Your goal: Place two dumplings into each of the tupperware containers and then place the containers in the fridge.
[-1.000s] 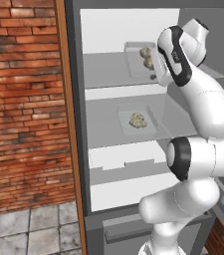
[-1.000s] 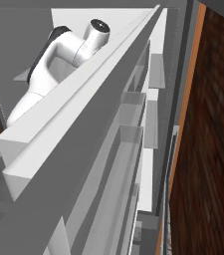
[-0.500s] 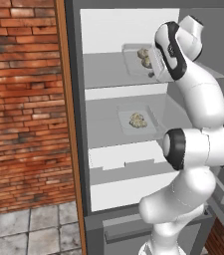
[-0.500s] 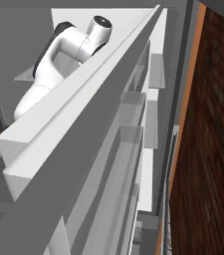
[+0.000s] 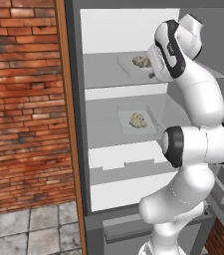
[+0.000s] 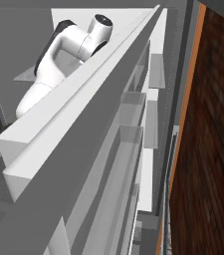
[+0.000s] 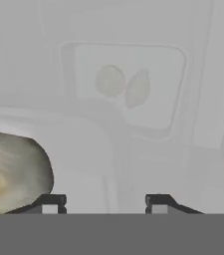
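The fridge (image 5: 76,124) stands open. One tupperware container (image 5: 128,67) lies on its upper glass shelf with dumplings (image 5: 141,61) in it. A second container (image 5: 152,127) holding dumplings (image 5: 137,119) rests on the shelf below. My gripper (image 5: 152,74) hovers over the upper container's right end. In the hand view its fingertips stand apart around the gripper (image 7: 105,203) midpoint, open, with nothing between them. One dumpling (image 7: 14,169) bulks close at the left. Through the glass I see the lower container (image 7: 158,112) with two dumplings (image 7: 110,80).
A brick wall (image 5: 24,99) flanks the fridge on the left, with tiled floor (image 5: 29,231) below it. A white drawer (image 5: 123,184) sits low inside. The open fridge door (image 6: 108,149) with its shelves runs close along my arm (image 6: 68,45).
The hand has risen a little over the upper shelf, and the jaws have come apart. The lower container stays where it was, but the upper one has shifted forward and left.
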